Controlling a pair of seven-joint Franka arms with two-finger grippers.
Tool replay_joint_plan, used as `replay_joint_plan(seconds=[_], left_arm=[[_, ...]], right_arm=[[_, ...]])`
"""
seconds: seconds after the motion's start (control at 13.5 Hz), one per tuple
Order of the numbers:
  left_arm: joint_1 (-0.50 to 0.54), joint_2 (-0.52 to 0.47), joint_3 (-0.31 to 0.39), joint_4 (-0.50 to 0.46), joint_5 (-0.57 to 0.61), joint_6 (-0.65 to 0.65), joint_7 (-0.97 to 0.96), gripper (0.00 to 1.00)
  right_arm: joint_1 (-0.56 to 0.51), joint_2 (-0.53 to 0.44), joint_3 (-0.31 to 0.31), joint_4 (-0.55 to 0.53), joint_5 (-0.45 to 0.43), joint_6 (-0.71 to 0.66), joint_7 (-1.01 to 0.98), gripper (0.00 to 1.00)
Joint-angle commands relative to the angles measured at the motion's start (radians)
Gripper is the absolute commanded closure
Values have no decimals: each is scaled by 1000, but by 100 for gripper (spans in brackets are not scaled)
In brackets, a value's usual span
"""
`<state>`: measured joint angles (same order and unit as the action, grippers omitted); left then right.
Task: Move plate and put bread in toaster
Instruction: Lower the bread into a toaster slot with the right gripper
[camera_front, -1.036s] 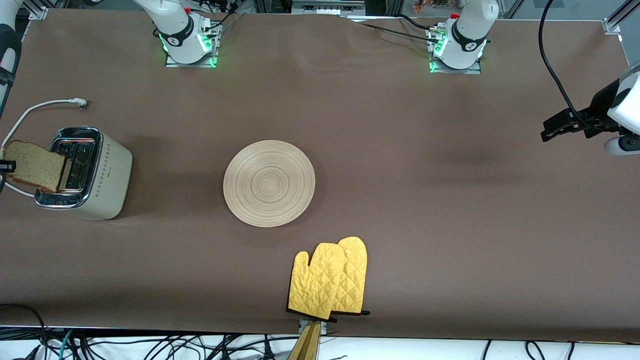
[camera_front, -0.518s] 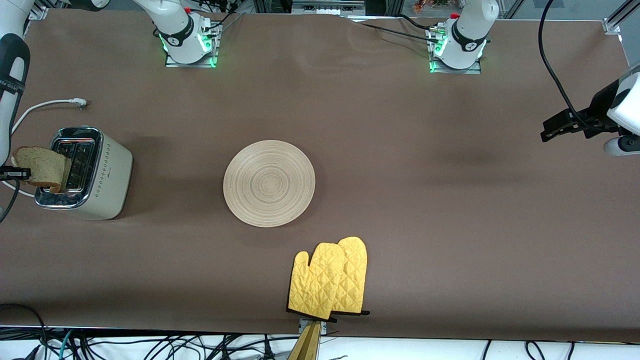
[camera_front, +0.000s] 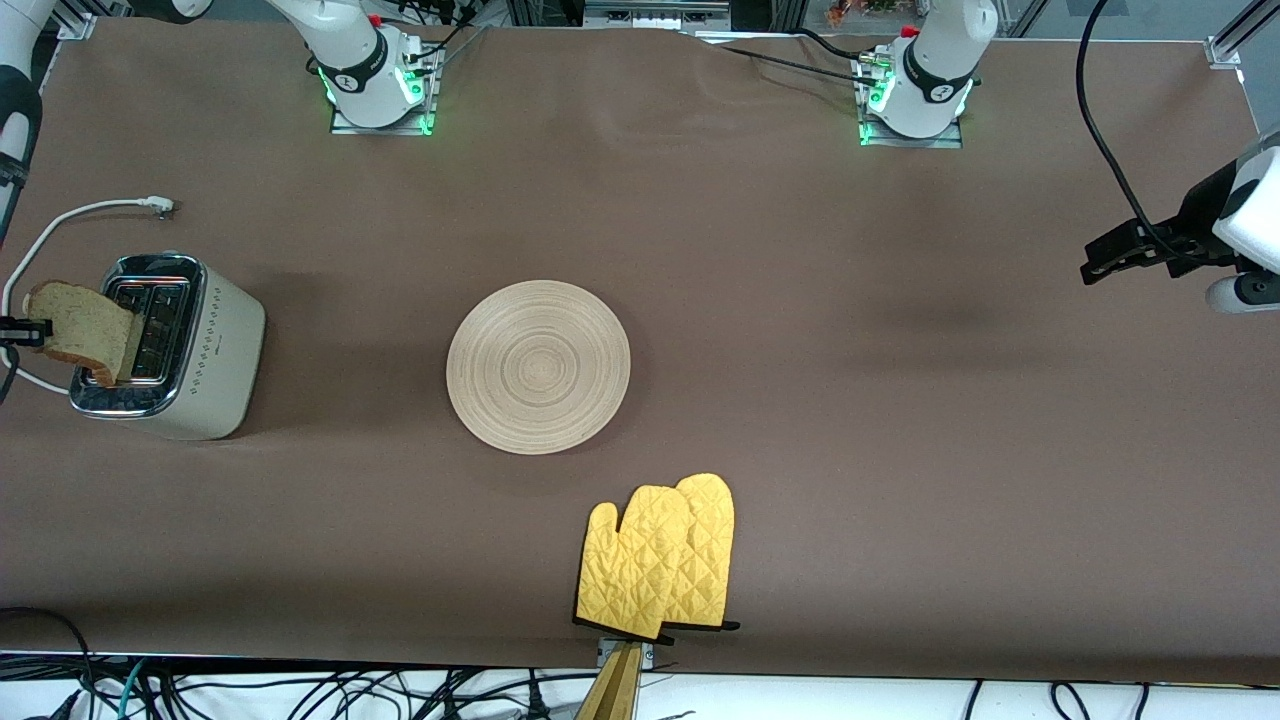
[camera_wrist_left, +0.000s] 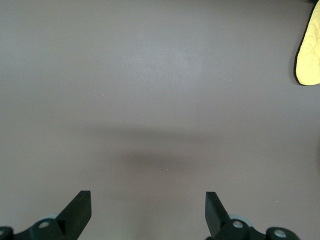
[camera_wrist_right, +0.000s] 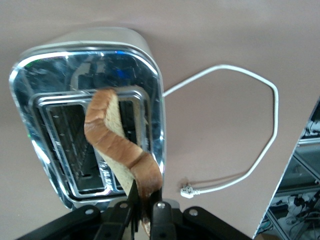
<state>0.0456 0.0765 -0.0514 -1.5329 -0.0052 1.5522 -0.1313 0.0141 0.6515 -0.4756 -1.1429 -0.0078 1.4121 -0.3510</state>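
The bread (camera_front: 80, 320) is a tan slice held on edge in my right gripper (camera_front: 35, 330), which is shut on its crust. It hangs over the chrome top of the cream toaster (camera_front: 190, 350) at the right arm's end of the table. In the right wrist view the slice (camera_wrist_right: 117, 142) sags in a curve from the gripper (camera_wrist_right: 146, 210) over the toaster's slots (camera_wrist_right: 85, 145). The round light-wood plate (camera_front: 538, 366) lies bare mid-table. My left gripper (camera_front: 1105, 258) is open and empty over bare table at the left arm's end; its wrist view (camera_wrist_left: 147, 207) shows only tablecloth between the fingers.
A pair of yellow oven mitts (camera_front: 660, 560) lies at the table edge nearest the front camera; one edge shows in the left wrist view (camera_wrist_left: 310, 55). The toaster's white cord (camera_front: 80, 212) loops on the table beside it, also in the right wrist view (camera_wrist_right: 240, 130).
The right gripper has shifted the bread a little over the toaster's top. The left arm and plate have not moved.
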Motion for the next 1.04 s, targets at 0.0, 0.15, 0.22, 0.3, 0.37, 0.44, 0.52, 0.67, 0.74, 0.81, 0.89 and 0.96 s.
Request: replay_joint_plan(seconds=[0.0, 0.15, 0.22, 0.3, 0.37, 0.44, 0.52, 0.67, 0.74, 0.81, 0.89, 0.96], left_arm=[[-3, 14, -1, 30, 30, -15, 19, 0], [-3, 14, -1, 30, 30, -15, 19, 0], [-3, 14, -1, 30, 30, -15, 19, 0], [-3, 14, -1, 30, 30, -15, 19, 0], [-3, 14, -1, 30, 30, -15, 19, 0], [-3, 14, -1, 30, 30, -15, 19, 0], [-3, 14, -1, 30, 30, -15, 19, 0], [-3, 14, -1, 30, 30, -15, 19, 0], [-3, 14, -1, 30, 30, -15, 19, 0], [-3, 14, -1, 30, 31, -15, 19, 0], [-3, 14, -1, 30, 30, -15, 19, 0], [-3, 14, -1, 30, 31, -15, 19, 0]], right_arm=[[-5, 0, -9, 11, 19, -27, -11, 100], [-3, 0, -9, 11, 22, -42, -5, 100], [-3, 0, -9, 12, 23, -56, -3, 100], [-3, -1, -11, 12, 23, -59, -2, 100], [-3, -1, -11, 12, 23, -59, -2, 100], [-5, 0, -11, 11, 25, -59, -3, 100], [-11, 0, -11, 8, 26, -61, -5, 100], [-16, 0, -11, 9, 28, -81, -3, 100], [-17, 0, -14, 9, 26, -82, -3, 100], [-17, 0, -18, 9, 28, -84, -3, 100], [-17, 0, -24, 8, 28, -87, -3, 100], [-19, 0, -25, 9, 28, -93, -3, 100]])
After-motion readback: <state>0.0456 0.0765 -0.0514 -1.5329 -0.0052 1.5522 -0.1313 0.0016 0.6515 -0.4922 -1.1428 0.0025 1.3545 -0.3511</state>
